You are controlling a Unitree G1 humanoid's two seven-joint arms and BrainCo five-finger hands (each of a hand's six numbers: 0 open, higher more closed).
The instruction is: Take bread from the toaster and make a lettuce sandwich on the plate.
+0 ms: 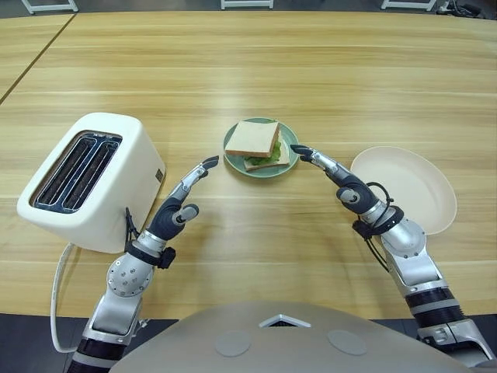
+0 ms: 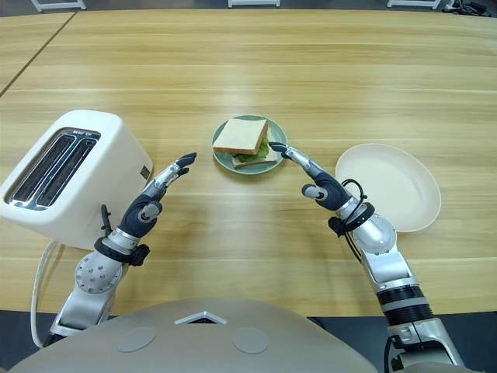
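A sandwich (image 1: 258,141) of two bread slices with green lettuce (image 1: 273,153) between them lies on the small green plate (image 1: 233,162) at mid-table. The cream toaster (image 1: 93,179) stands at the left, and its two slots (image 1: 78,169) look dark and hold no bread. My left hand (image 1: 180,202) hovers between toaster and plate, fingers stretched out, holding nothing. My right hand (image 1: 334,172) is just right of the plate, fingers straight, its tips close to the plate's right rim, also holding nothing.
A larger cream plate (image 1: 408,186) lies at the right, beside my right wrist. The toaster's white cable (image 1: 56,299) runs off the table's front edge at the left. Bare wooden tabletop stretches behind the green plate.
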